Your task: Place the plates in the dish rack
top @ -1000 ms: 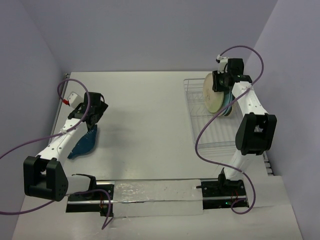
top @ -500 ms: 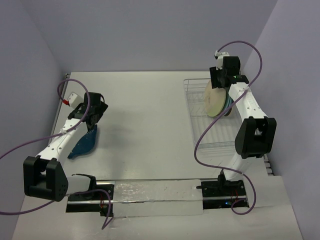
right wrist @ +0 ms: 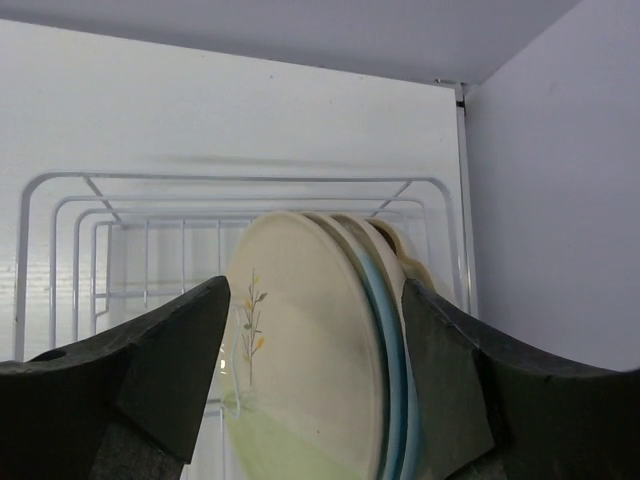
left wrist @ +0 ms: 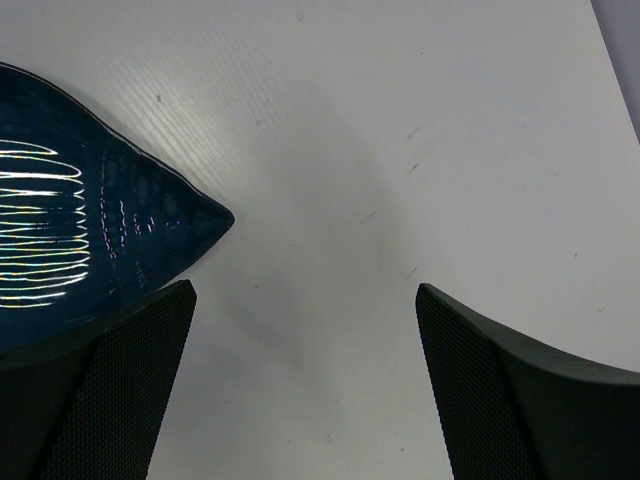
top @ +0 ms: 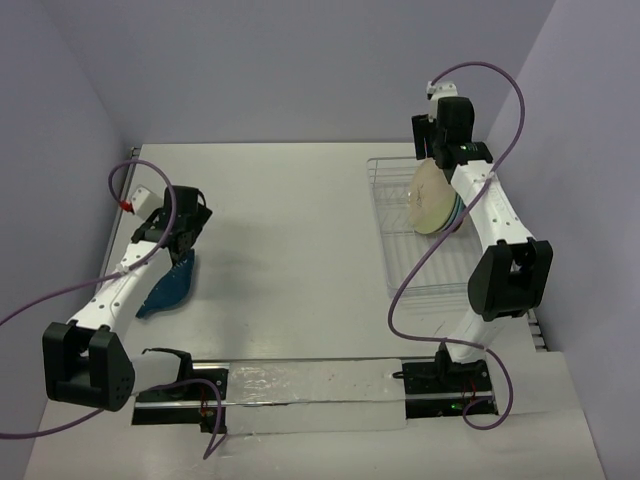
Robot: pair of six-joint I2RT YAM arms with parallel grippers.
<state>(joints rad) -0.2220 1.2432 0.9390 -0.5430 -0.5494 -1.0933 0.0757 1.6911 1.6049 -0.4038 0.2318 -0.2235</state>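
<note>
Several plates stand on edge in the white wire dish rack (top: pixel 400 262) at the right. The front plate (right wrist: pixel 300 370) is cream with a sprig and a pale green lower part. Light-blue-rimmed plates (right wrist: pixel 392 330) and a cream one lean behind it. The stack also shows from above (top: pixel 434 200). My right gripper (right wrist: pixel 317 300) is open, with its jaws either side of the stack's top and touching nothing; in the top view it (top: pixel 428 158) sits just beyond the plates. A dark blue plate (top: pixel 168 288) lies on the table at the left. My left gripper (left wrist: pixel 305 380) is open and empty just beside that plate (left wrist: pixel 70 250).
The near half of the rack (top: pixel 430 280) holds no plates. The rack's wire rim (right wrist: pixel 60 200) sits close to the right wall (top: pixel 590 200) and the back wall. A white strip (top: pixel 300 385) runs along the near table edge between the arm bases.
My right gripper has let go of the sprig plate and drawn back toward the far end of the rack. The plate now leans on the others. My left arm has shifted slightly.
</note>
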